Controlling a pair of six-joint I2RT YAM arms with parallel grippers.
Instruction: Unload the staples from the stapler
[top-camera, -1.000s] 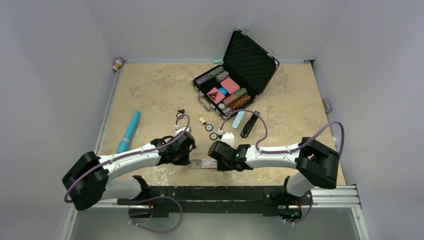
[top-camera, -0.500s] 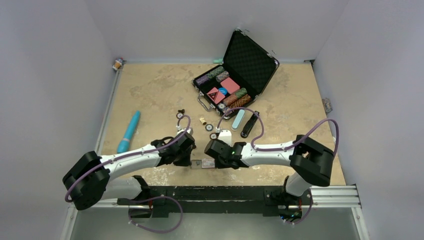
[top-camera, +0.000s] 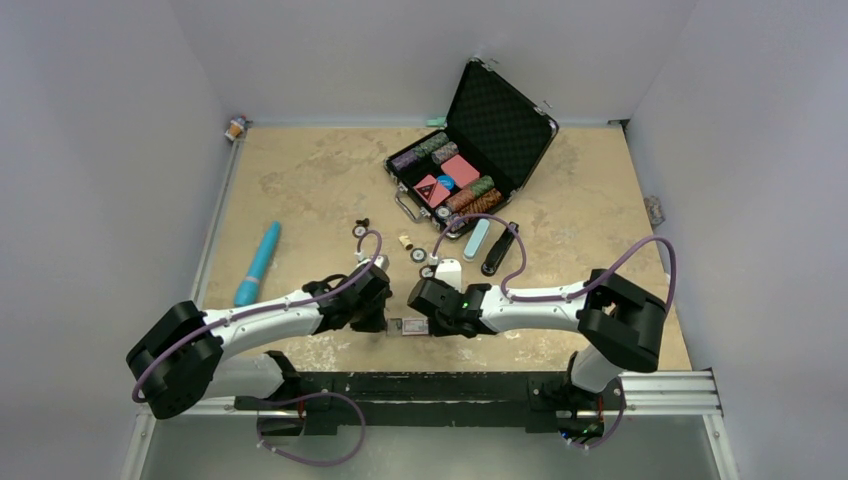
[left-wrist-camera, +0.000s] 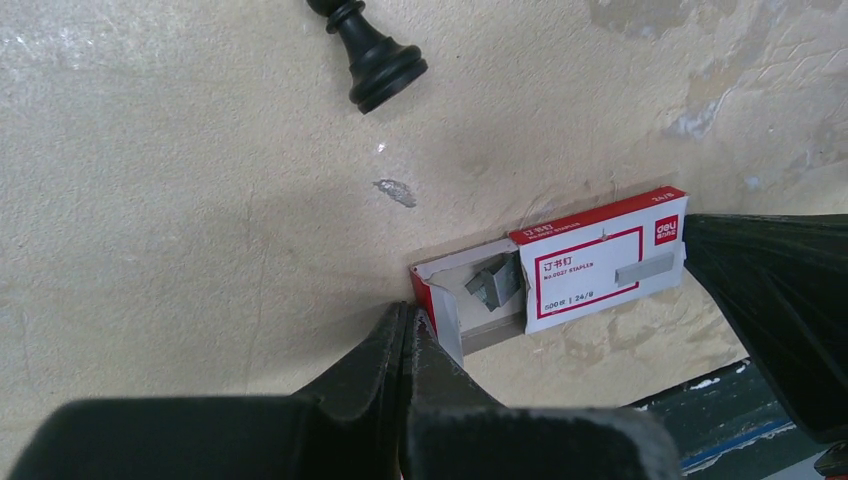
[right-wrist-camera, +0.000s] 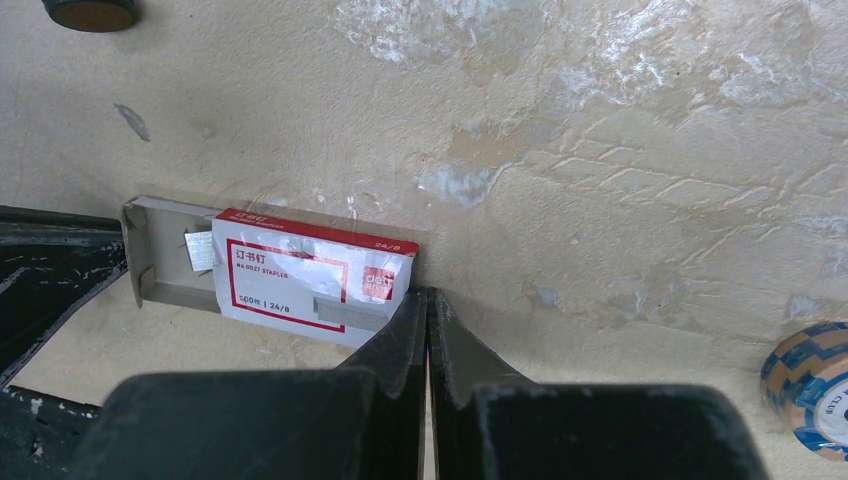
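A small red-and-white staple box (left-wrist-camera: 600, 262) lies flat near the table's front edge, its inner tray slid partly out. A few silver-grey staples (left-wrist-camera: 495, 283) lie in the exposed tray. My left gripper (left-wrist-camera: 408, 312) is shut, its tip against the tray's open end. My right gripper (right-wrist-camera: 427, 296) is shut, its tip against the opposite end of the box (right-wrist-camera: 315, 280); the staples (right-wrist-camera: 198, 250) show there too. In the top view the box (top-camera: 413, 326) sits between the left gripper (top-camera: 385, 322) and the right gripper (top-camera: 432, 322). I cannot pick out a stapler with certainty.
A black oblong object (top-camera: 499, 249) and a light-blue one (top-camera: 477, 240) lie behind the right arm. An open black case (top-camera: 470, 150) of poker chips stands at the back. A teal tube (top-camera: 258, 263) lies at the left. A black chess pawn (left-wrist-camera: 370, 55) and loose chips (top-camera: 427, 271) lie close by.
My right gripper has moved left up to the box's end. My left gripper has edged right against the tray. The box has shifted only slightly.
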